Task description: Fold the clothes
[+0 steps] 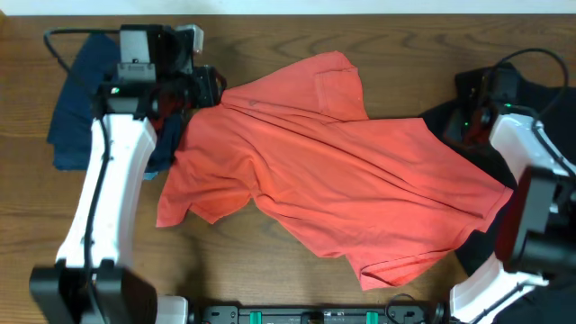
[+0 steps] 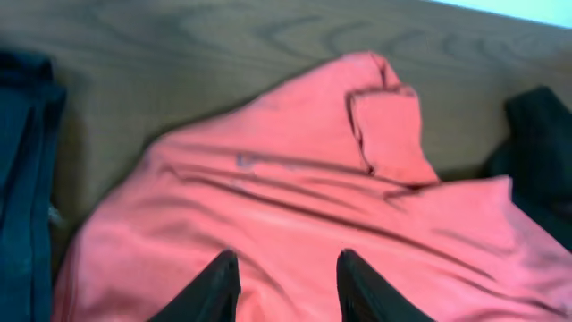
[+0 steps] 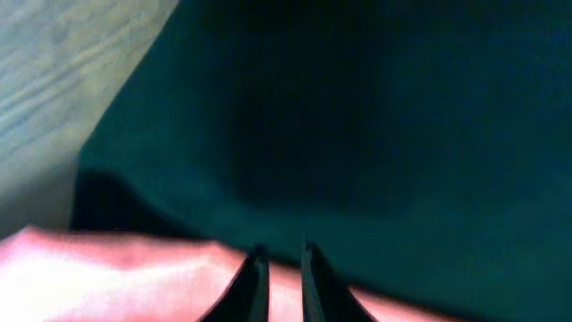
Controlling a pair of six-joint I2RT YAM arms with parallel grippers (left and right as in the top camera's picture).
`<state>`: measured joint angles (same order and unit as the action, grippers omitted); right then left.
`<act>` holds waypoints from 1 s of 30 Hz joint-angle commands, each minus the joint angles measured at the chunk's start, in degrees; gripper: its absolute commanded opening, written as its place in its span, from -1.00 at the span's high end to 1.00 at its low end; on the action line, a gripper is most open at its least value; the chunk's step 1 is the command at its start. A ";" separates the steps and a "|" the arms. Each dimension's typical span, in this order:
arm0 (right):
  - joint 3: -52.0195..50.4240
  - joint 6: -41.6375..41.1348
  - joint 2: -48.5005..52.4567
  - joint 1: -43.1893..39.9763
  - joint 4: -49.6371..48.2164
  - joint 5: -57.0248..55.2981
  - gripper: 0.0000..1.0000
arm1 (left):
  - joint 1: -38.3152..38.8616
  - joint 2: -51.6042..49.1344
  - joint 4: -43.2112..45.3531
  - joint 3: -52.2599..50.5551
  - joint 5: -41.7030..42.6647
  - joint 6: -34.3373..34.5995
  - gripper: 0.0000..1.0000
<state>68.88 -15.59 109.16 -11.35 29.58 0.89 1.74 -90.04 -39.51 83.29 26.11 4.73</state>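
Observation:
A coral-red T-shirt point(image 1: 333, 180) lies crumpled and spread across the middle of the wooden table, one sleeve point(image 2: 389, 134) folded over at the far edge. My left gripper point(image 1: 214, 87) hovers at the shirt's far-left edge. It is open point(image 2: 288, 256), with red cloth showing below the gap and nothing gripped. My right gripper point(image 1: 466, 121) is at the shirt's right edge, over a black garment point(image 3: 357, 116). Its fingers point(image 3: 282, 250) stand almost together on the black cloth. A navy garment point(image 1: 76, 99) lies bunched at the far left.
The black garment point(image 1: 540, 90) spreads under the shirt's right side and the right arm. A black cable point(image 1: 54, 45) loops at the far-left corner. The arms' base rail point(image 1: 315, 315) runs along the near edge. Bare wood point(image 1: 225, 261) shows in front of the shirt.

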 commanded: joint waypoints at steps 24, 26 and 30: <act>9.07 0.44 4.79 -40.02 -3.17 3.65 0.81 | 2.23 6.91 -9.75 0.48 0.48 0.09 0.03; 9.64 0.46 1.77 -41.22 -3.19 8.79 0.58 | 2.27 6.91 -9.94 0.48 0.48 0.09 -0.01; 9.77 0.48 -4.83 -40.72 -3.67 21.00 0.20 | 3.04 6.88 -10.27 0.48 0.48 -0.22 -0.13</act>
<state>76.16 -15.79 110.87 -53.10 26.35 9.65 4.10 -83.40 -49.50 83.29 26.46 4.60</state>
